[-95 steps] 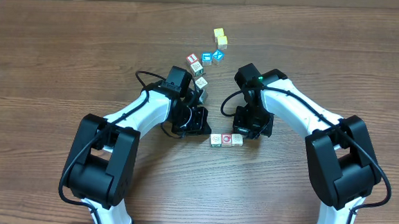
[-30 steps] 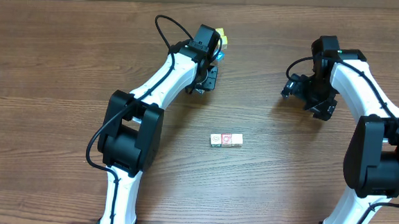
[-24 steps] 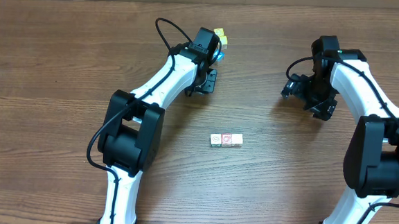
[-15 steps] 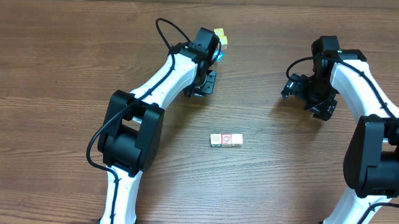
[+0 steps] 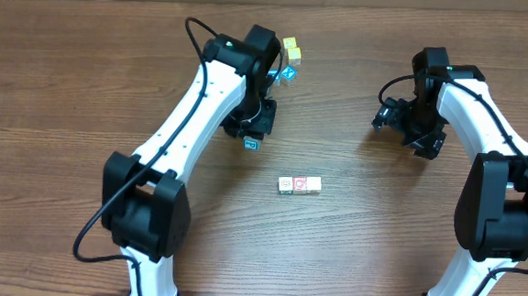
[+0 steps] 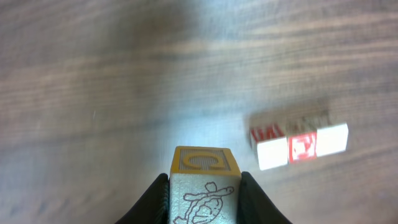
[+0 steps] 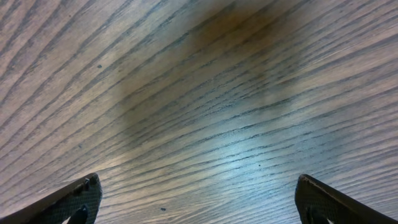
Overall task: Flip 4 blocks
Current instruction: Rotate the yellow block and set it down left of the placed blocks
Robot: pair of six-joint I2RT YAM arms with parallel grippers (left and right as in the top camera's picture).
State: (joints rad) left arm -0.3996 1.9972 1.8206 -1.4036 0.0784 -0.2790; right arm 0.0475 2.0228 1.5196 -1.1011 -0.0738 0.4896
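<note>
My left gripper (image 6: 204,178) is shut on a small block (image 6: 203,186). The block has a pale face with a turtle outline and a yellow-framed letter face. In the overhead view that gripper (image 5: 251,136) hangs above the table left of centre, the block (image 5: 251,144) at its tip. A short row of blocks (image 5: 299,184) with white and red faces lies mid-table, and shows ahead and to the right (image 6: 298,140) in the left wrist view. My right gripper (image 7: 198,193) stands wide open over bare wood, at the far right (image 5: 385,117) in the overhead view.
Two plain yellow cubes (image 5: 291,49) and a bright blue-faced cube (image 5: 287,73) sit at the far side, just behind the left arm. The wooden table (image 5: 64,108) runs wide on both sides, with cardboard beyond its far edge.
The left arm has drawn back from the far cluster toward the middle of the table, carrying a block in its jaws. The right arm has moved away to the right.
</note>
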